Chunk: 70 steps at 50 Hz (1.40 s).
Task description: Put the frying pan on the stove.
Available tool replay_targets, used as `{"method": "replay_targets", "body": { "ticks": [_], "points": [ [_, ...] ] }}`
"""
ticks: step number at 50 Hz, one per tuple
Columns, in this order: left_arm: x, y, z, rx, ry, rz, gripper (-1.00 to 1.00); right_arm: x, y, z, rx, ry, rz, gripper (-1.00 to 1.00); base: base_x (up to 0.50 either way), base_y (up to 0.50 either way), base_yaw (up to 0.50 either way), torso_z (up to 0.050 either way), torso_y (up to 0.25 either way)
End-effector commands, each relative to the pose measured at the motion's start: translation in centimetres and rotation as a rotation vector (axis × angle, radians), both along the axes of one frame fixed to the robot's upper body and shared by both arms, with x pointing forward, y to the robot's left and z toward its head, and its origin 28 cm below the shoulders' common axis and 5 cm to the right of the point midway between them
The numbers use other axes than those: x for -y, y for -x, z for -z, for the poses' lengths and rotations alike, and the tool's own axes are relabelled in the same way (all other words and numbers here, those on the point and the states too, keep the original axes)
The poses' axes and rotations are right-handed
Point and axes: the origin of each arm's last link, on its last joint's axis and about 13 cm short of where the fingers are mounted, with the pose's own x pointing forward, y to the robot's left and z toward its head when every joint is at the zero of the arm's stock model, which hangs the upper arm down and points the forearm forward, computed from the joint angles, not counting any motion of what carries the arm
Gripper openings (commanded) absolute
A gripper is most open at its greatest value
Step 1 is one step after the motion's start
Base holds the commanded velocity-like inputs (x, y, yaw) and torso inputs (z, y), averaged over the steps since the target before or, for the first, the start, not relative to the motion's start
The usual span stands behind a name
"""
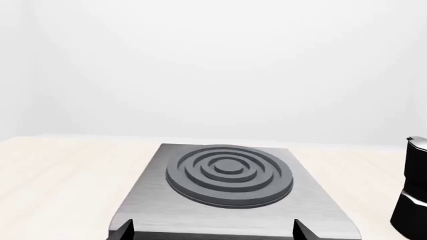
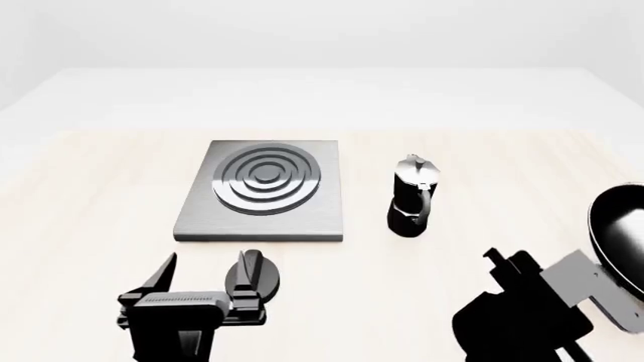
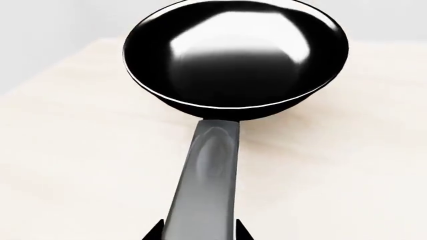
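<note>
One grip's on: your right gripper [image 3: 199, 234] clamps the frying pan [image 3: 235, 57] handle at the table's right, left gripper [image 2: 207, 280] gaping empty; next carry it left past the moka pot [image 2: 412, 196] onto the stove [image 2: 264, 190].

Moka pot [image 2: 414, 196] on wooden table [image 2: 90, 196]

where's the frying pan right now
In the head view the frying pan sits at the table's far right edge, right of the moka pot, handle toward the right end effector.

No text, label, brand, number or sign can be read anywhere in these views.
</note>
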Motion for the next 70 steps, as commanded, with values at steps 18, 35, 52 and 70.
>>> {"method": "replay_targets", "body": {
  "ticks": [18,35,52,70],
  "points": [
    [-0.2,0.0,-0.2,0.003,0.005,-0.008,1.00,-0.4,0.4,-2.5,0.098,0.142,-0.066,-1.00,0.00,0.00,0.00,0.000,0.002],
    [-0.2,0.0,-0.1,0.002,0.006,-0.008,1.00,-0.9,0.8,-3.6,0.182,0.177,-0.128,-1.00,0.00,0.00,0.00,0.001,0.002],
    [-0.1,0.1,-0.3,0.002,0.008,0.001,1.00,-1.3,1.2,-4.5,0.230,0.205,-0.174,-1.00,0.00,0.00,0.00,0.000,0.001],
    [-0.1,-0.1,-0.5,0.004,-0.003,0.005,1.00,-2.0,1.7,-5.6,0.280,0.242,-0.258,-1.00,0.00,0.00,0.00,0.001,0.002]
  ]
}}
